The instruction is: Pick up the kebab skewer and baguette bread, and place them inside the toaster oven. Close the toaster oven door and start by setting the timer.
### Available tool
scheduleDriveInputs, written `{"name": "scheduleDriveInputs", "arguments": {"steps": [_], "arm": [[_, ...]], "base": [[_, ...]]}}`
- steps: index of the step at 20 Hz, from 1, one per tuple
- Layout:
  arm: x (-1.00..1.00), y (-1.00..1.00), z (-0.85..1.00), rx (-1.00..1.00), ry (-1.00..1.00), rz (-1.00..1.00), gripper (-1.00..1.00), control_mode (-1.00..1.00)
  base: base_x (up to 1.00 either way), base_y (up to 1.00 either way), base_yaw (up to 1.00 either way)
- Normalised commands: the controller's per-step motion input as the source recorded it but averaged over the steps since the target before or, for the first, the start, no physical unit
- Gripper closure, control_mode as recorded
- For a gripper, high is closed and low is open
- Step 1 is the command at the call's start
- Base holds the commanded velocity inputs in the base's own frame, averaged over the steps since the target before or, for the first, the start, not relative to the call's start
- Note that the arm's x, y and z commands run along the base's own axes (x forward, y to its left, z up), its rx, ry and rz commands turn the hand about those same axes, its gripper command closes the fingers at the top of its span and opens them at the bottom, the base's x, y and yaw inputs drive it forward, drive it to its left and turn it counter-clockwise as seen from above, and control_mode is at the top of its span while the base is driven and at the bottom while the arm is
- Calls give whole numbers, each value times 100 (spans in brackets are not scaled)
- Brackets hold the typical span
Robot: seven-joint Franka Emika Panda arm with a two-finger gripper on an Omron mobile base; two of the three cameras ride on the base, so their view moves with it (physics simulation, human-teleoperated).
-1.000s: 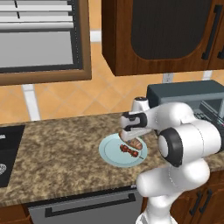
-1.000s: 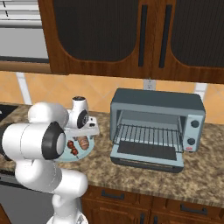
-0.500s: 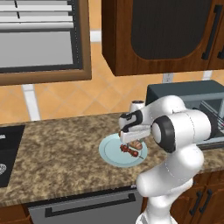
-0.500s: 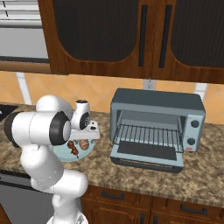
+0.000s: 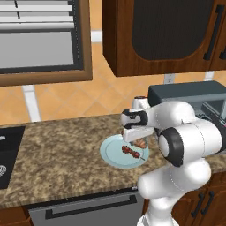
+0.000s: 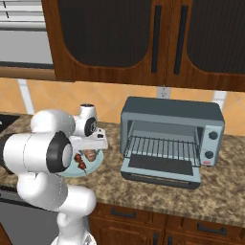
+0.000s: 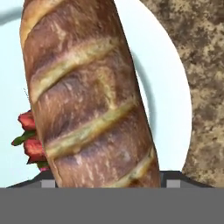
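Pincer (image 5: 137, 142) sits low over the plate (image 5: 112, 156), jaws gripping the baguette bread (image 7: 87, 96), which is lifted just off the plate. Kebab skewer (image 5: 132, 152) lies on the plate at the loaf's 7 o'clock. Toaster oven (image 6: 172, 139) stands at 3 o'clock, toaster oven door (image 6: 160, 172) dropped open.

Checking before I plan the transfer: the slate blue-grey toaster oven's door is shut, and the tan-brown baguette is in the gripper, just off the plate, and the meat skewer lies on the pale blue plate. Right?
Not quite. The right base view shows the door of the slate blue-grey toaster oven folded down open, its wire rack exposed. The rest holds: the tan-brown baguette is in the gripper, just off the plate, and the meat skewer lies on the pale blue plate.
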Motion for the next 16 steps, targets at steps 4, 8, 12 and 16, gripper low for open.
{"name": "scheduleDriveInputs", "arguments": {"steps": [4,8,12,16], "arm": [[-100,-45,94,0,-7,18,100,-100],[-67,-98,70,0,-3,-1,100,-100],[-34,-100,57,0,0,-11,100,-100],[8,-100,16,2,1,-31,100,-100]], "base": [[0,0,0],[0,0,0],[0,0,0],[0,0,0]]}}
